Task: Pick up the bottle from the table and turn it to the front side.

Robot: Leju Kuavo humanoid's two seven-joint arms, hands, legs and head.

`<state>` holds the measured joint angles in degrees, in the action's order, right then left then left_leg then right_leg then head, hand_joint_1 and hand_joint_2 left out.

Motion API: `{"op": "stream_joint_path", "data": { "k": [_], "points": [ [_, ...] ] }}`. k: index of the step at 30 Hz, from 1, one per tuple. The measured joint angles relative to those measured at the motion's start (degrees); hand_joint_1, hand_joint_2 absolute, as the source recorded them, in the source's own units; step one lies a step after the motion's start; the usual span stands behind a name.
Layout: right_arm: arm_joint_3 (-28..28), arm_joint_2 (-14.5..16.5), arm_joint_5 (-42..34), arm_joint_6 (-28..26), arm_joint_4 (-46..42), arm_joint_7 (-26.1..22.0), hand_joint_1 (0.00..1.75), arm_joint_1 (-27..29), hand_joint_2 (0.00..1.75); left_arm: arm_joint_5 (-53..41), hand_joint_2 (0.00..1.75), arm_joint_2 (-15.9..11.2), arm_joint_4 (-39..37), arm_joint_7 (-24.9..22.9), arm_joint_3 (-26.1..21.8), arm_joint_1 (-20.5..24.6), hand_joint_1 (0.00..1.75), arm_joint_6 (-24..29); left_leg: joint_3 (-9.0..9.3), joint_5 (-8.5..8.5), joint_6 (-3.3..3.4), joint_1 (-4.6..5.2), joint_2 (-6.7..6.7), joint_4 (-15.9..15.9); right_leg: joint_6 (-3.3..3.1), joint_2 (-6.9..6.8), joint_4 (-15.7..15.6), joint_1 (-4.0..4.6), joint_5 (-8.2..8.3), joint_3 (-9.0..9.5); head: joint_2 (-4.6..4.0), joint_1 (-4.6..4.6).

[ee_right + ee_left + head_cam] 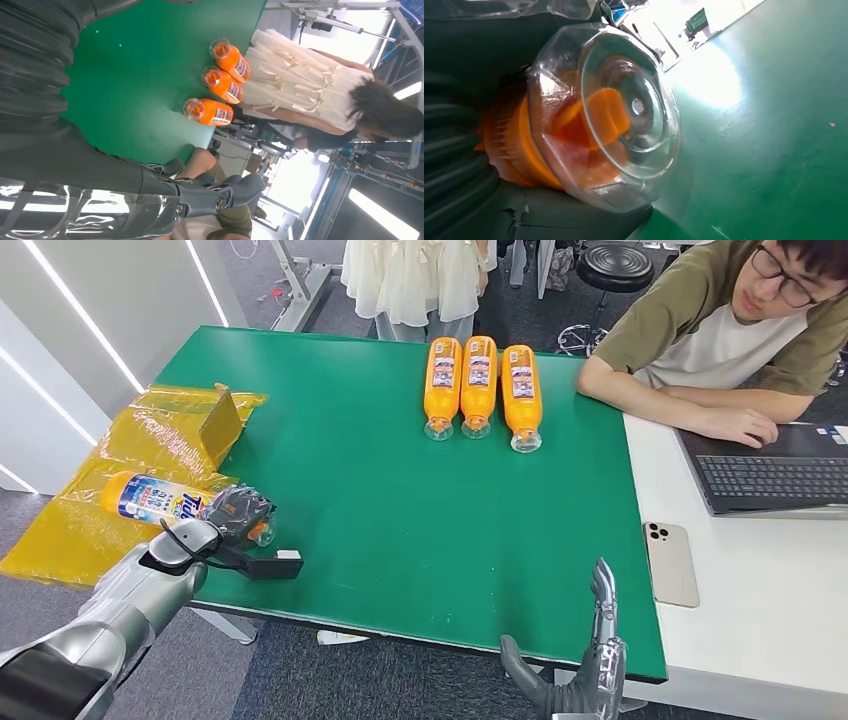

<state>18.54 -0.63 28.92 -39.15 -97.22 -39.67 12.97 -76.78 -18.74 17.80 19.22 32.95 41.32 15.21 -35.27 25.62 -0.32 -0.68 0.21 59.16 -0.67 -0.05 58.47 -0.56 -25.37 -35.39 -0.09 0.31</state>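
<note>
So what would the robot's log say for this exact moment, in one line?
left robot hand: grips bottle at cap end, table edge | right robot hand: open, empty | three bottles: lying far side

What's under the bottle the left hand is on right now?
The bottle lies on its side, its label end over the yellow plastic sheet and its clear cap end toward the green table. The left hand covers the cap end, so contact underneath is hidden.
</note>
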Motion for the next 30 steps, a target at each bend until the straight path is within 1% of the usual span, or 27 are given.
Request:
{"op": "stream_joint_path", "data": {
  "k": [5,6,7,9,10,11,14,17,19,24,28,30],
  "points": [
    [0.2,-0.2,-0.2,0.0,0.3,0.0,0.0,-0.3,1.75,0.6,1.75,0.1,-0.1,0.9,-0.2,-0.1,1.75,-0.1,0.0,0.0,0.0,0.0,0.0,0.0,0.0,0.0,0.0,0.0,0.0,0.01,0.0,0.01],
    [0.3,-0.3,-0.2,0.0,0.4,0.0,0.0,-0.4,1.75,0.8,1.75,0.2,-0.1,1.1,-0.3,-0.2,1.7,-0.1,0.0,0.0,0.0,0.0,0.0,0.0,0.0,0.0,0.0,0.0,0.0,0.01,0.0,0.01],
    [0.4,-0.4,-0.2,0.0,0.5,0.1,0.0,-0.5,1.75,1.0,1.75,0.3,-0.1,1.1,-0.5,-0.4,1.33,0.1,0.01,0.0,0.0,0.01,-0.01,0.0,0.0,-0.01,0.0,-0.01,0.0,0.02,0.0,0.0],
    [0.9,-0.6,-0.6,0.0,0.7,0.4,0.0,-0.9,1.75,1.0,1.75,0.6,-0.1,0.7,-0.7,-0.8,0.45,0.9,0.02,0.0,0.0,0.01,-0.03,0.0,0.01,-0.04,0.0,-0.02,-0.01,0.05,0.0,0.0],
    [1.1,-0.8,-1.0,0.0,0.9,0.5,0.0,-1.1,1.75,0.9,1.75,0.8,-0.1,0.2,-0.8,-1.1,0.07,1.5,0.03,0.0,0.0,0.02,-0.06,0.0,0.01,-0.09,0.0,-0.02,-0.01,0.07,0.0,0.01],
    [1.3,-1.1,-1.5,0.0,1.0,0.6,0.0,-1.3,1.75,0.6,1.75,1.0,-0.1,-0.4,-1.0,-1.4,0.0,2.2,0.04,0.0,0.0,0.02,-0.11,0.0,0.01,-0.15,0.0,-0.03,-0.02,0.08,0.0,0.01],
    [1.6,-1.8,-2.2,0.0,1.4,0.2,0.0,-1.5,1.75,0.2,1.75,1.6,-0.1,-2.1,-1.4,-2.1,0.0,4.1,0.04,0.0,0.0,0.03,-0.21,0.0,0.0,-0.29,0.0,-0.03,-0.04,0.13,0.0,0.01],
    [1.9,-1.9,-2.0,0.0,1.7,0.2,0.0,-1.5,1.75,1.7,1.75,2.0,-0.1,-1.8,-2.5,-2.3,0.0,4.9,0.07,0.0,0.0,0.03,-0.19,0.0,0.0,-0.28,0.0,-0.03,-0.03,0.16,0.0,0.01],
    [2.1,-2.0,-2.1,0.0,1.8,0.3,0.0,-1.5,1.75,4.1,1.75,2.4,-0.1,-0.1,-3.8,-2.5,0.0,5.2,0.09,0.0,0.0,0.03,-0.18,0.0,0.0,-0.27,0.0,-0.03,-0.03,0.17,0.0,0.0],
    [2.7,-2.4,-4.2,0.0,2.7,0.0,0.0,-2.2,1.75,10.2,1.75,3.8,-0.1,6.9,-8.7,-3.5,0.0,5.5,0.09,-0.01,0.0,0.02,-0.18,0.0,-0.01,-0.26,0.0,-0.03,-0.02,0.16,0.0,-0.01],
    [2.9,-2.5,-4.0,0.0,3.3,-0.2,0.0,-2.6,1.75,12.0,1.75,4.9,-0.1,9.4,-11.5,-3.8,0.0,5.5,0.09,-0.01,-0.01,0.02,-0.18,0.0,-0.01,-0.24,0.0,-0.02,-0.02,0.14,0.0,0.01],
    [3.1,-2.4,-3.5,0.0,3.4,0.0,0.0,-2.6,1.75,14.2,1.75,5.2,0.0,11.4,-12.7,-3.8,0.0,6.6,0.09,-0.01,-0.01,0.02,-0.16,0.0,-0.01,-0.21,0.0,-0.02,-0.02,0.12,0.0,0.01]
  ]
}}
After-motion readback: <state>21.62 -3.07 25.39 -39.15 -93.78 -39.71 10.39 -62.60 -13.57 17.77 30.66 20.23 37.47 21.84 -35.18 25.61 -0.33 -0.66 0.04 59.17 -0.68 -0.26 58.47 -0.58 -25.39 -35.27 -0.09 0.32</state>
